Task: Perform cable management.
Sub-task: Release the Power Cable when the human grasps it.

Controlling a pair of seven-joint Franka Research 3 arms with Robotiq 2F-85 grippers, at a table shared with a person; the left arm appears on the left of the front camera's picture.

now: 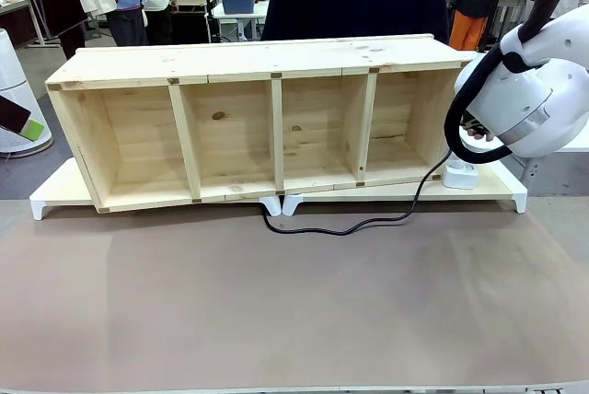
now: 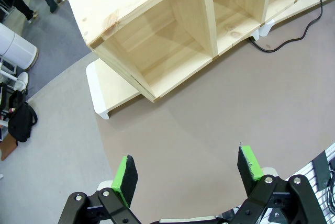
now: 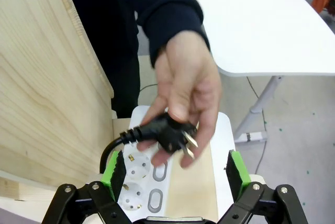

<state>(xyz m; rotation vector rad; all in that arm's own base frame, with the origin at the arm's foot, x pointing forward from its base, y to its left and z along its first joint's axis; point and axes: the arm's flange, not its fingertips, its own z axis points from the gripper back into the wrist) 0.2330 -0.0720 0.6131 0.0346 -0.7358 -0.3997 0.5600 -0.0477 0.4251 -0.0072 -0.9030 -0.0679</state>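
The wooden shelf unit [image 1: 267, 122] lay on its side on a low white riser [image 1: 55, 193] at the far side of the table [image 1: 294, 302], four open compartments facing the robot. The cable [image 1: 368, 223] ran from under the shelf's middle, curved along the brown table surface in front of it, and rose toward the white power strip [image 1: 460, 175] standing just past the shelf's right end. There the person's hand [image 3: 183, 88] held the black plug [image 3: 165, 132] (prongs showing) above the strip's sockets, close beside the shelf's end panel. The right gripper [image 3: 172, 174] sat just below that hand, jaws spread wide, gripping nothing. The left gripper [image 2: 188, 174] hovered over bare table in front of the shelf's left end, jaws likewise wide apart and empty.
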